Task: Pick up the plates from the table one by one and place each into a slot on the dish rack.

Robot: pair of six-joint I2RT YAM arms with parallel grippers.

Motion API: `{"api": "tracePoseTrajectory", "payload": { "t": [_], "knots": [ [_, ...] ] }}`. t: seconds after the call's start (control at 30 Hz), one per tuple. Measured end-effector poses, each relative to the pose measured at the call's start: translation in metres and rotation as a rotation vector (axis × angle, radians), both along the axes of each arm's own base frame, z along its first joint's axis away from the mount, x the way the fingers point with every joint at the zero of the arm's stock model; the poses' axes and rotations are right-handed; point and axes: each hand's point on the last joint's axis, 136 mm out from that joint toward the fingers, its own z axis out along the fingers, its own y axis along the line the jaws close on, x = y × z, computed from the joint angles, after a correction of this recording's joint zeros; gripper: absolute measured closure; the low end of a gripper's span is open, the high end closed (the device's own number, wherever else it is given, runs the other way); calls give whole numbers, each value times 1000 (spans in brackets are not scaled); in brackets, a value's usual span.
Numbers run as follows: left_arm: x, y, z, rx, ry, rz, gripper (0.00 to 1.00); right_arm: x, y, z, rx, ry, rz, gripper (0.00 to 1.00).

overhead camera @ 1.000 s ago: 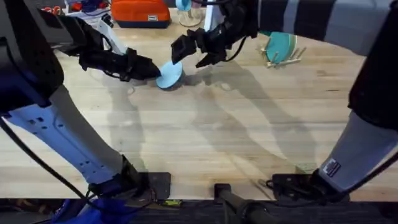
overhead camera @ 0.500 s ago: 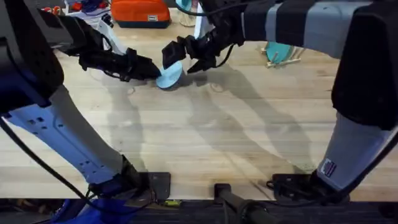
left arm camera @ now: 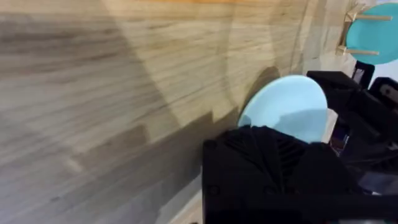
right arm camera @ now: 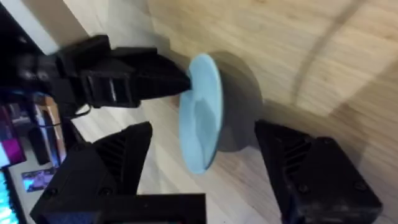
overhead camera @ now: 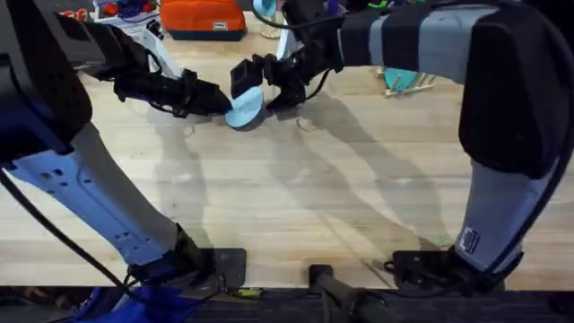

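Plate tilted, left gripper clamped on its rim; right gripper apart, straddling. Stiff, slick, breakable, I'd judge; I'd pinch the edge.

My table: light wood, long pale planks, visible grain, crossed by my arms' shadows. Dish rack sits on it far right, teal plate on edge between its dowels. Orange case rests at far edge, left of centre. Pale sky-blue plate tilted up, lower rim touching or just above planks beneath it, cannot tell which. My two arm bases sit at near edge.
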Motion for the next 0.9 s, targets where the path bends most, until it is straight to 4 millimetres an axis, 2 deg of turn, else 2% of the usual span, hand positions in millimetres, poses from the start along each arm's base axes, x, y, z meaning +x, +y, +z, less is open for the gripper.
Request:
{"api": "tracePoseTrajectory", "payload": {
  "t": [0.6, 0.67, 0.73, 0.83, 0.9],
  "knots": [
    [0, 0, 0, 0, 2, 0, 961, -7, 12, 0, 3, 9, 1, 15],
    [0, 0, 0, 0, 2, 0, 961, -8, 12, 0, 2, 11, 1, 79],
    [0, 0, 0, 0, 2, 0, 961, -9, 13, 0, 1, 15, 2, 184],
    [0, 0, 0, 0, 2, 0, 961, -11, 15, 0, 1, 16, 8, 381],
    [0, 0, 0, 0, 2, 0, 961, -12, 15, 0, 1, 20, 8, 584]
  ]
}}
